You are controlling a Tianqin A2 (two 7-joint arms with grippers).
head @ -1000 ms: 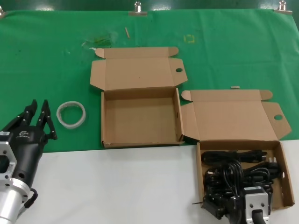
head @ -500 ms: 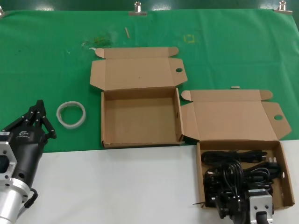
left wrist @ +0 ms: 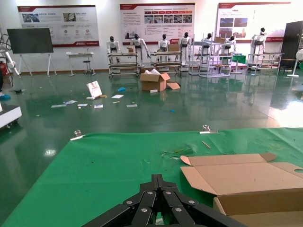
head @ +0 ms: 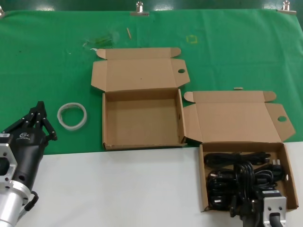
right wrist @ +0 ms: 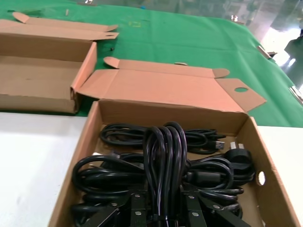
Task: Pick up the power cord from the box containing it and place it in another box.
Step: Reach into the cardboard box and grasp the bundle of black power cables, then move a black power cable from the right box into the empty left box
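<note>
I read task as early stage. Right claw (right wrist: 161, 208) closes on looped power cord (right wrist: 163, 156), bundle still resting inside source box (head: 284, 156), lower right. Empty target box (head: 142, 142) centre awaits. Left claw (head: 39, 118) closed, idle, lower left.

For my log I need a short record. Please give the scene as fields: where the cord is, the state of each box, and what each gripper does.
power cord: black bundle, still resting in the right-hand box
right-hand box: lid open, holds several black cords
left-hand box: lid open, nothing inside, on the green cloth
right gripper: closing on the power cord, at the box's near edge
left gripper: shut, idle beside the white ring
</note>
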